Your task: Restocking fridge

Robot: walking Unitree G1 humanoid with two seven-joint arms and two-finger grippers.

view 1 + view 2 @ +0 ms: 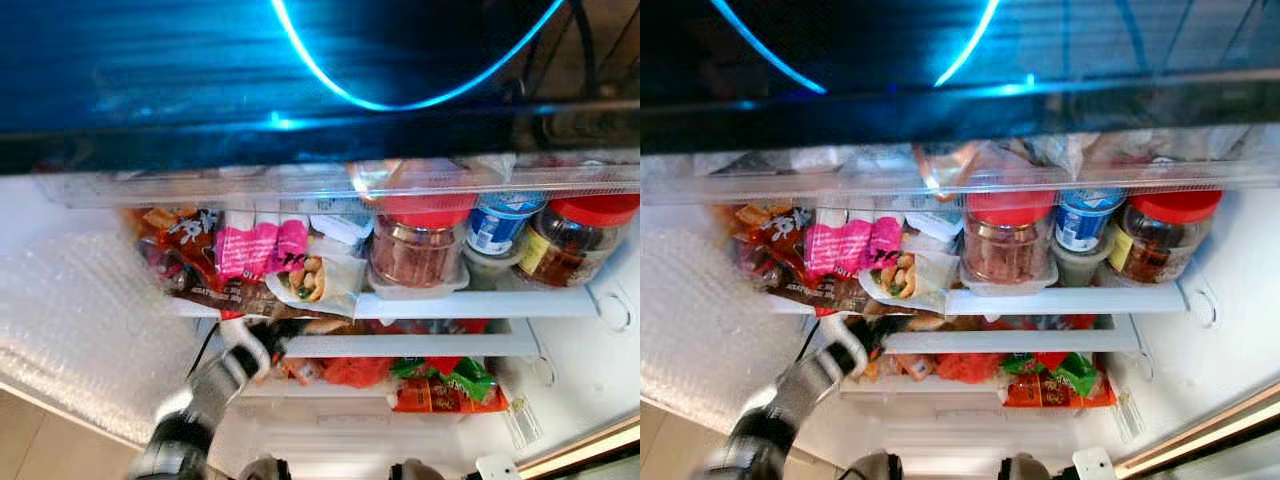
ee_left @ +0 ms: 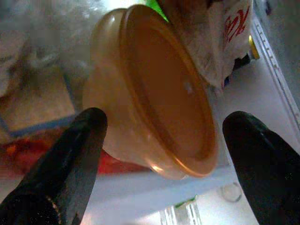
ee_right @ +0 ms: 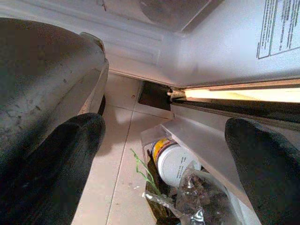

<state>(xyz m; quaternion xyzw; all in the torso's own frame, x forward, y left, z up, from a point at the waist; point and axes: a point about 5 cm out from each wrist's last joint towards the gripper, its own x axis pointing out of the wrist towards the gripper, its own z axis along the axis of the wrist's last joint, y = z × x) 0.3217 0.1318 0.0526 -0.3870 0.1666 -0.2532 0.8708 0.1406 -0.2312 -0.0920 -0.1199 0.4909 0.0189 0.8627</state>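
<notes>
fridge (image 1: 90,330): open, seen from above; white left inner wall bare, shelves packed on the right side.
upper shelf (image 1: 480,302): clear front rail across the top; holds two red-lidded jars (image 1: 420,240), a blue-and-white tub (image 1: 497,222), a pink packet (image 1: 262,247), a wrapped snack (image 1: 310,278).
lower shelf (image 1: 410,345): red and green bags (image 1: 440,385) under it, tight fit, little open room on the right.
left arm (image 1: 205,395): silver, comes up from bottom left, reaches in under the upper shelf's front edge. Blurred.
left gripper (image 2: 164,154): fingers spread wide, nothing clamped.
tan lidded container (image 2: 154,93): lies tilted on its side between the two left fingers, lid facing the camera; left finger (image 2: 77,150) looks just beside its wall, can't tell if touching; other finger well apart from it.
white bag with red print (image 2: 225,33): just behind the container.
right gripper (image 3: 164,164): fingers apart, empty, hanging low over a tiled floor (image 3: 117,154) near the fridge's base.
white can (image 3: 176,159): with a clear wrapper, in a door bin below the right gripper.
</notes>
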